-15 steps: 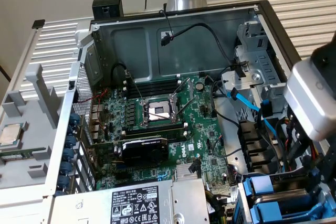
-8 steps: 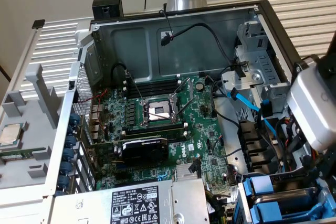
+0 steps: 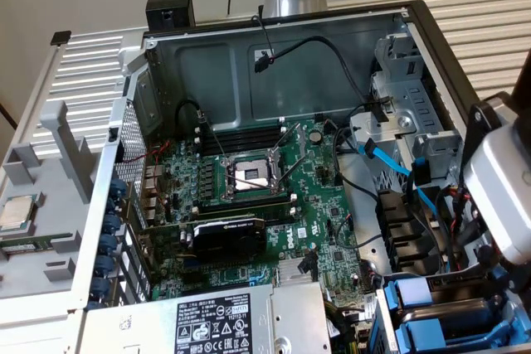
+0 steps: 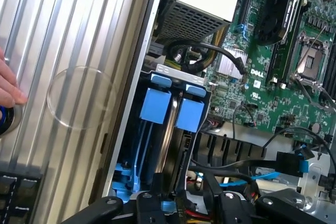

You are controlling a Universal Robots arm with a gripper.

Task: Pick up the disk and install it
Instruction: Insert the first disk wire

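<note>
Disk: we see the disk (image 4: 167, 145) edge-on in its blue carrier, standing in the drive bay (image 4: 176, 71) at a corner of the computer case (image 3: 415, 18), just beside the power supply (image 3: 224, 321).
Carrier tabs: two blue tabs (image 4: 157, 103) sit side by side at the end of the bay away from the end effector.
End effector: the end effector (image 4: 167, 204) hangs directly over the near end of the disk's carrier. We cannot tell whether it is spread or pressed together, nor whether it touches the carrier.
Arm: the arm's wrist (image 3: 498, 196) reaches over the case wall on the exterior view's right, above the bay.
Motherboard: the motherboard (image 3: 274, 196) lies on the case floor, with the processor socket (image 3: 251, 176) near its middle and a black graphics card (image 3: 228, 234) just beside the socket.
Processor chip: a small square silver processor chip (image 3: 17, 213) lies outside the case on the exterior view's left, well apart from the bay.
Hand: a person's hand (image 4: 8, 87) rests on the ribbed desk (image 4: 63, 35) beside the case.
</note>
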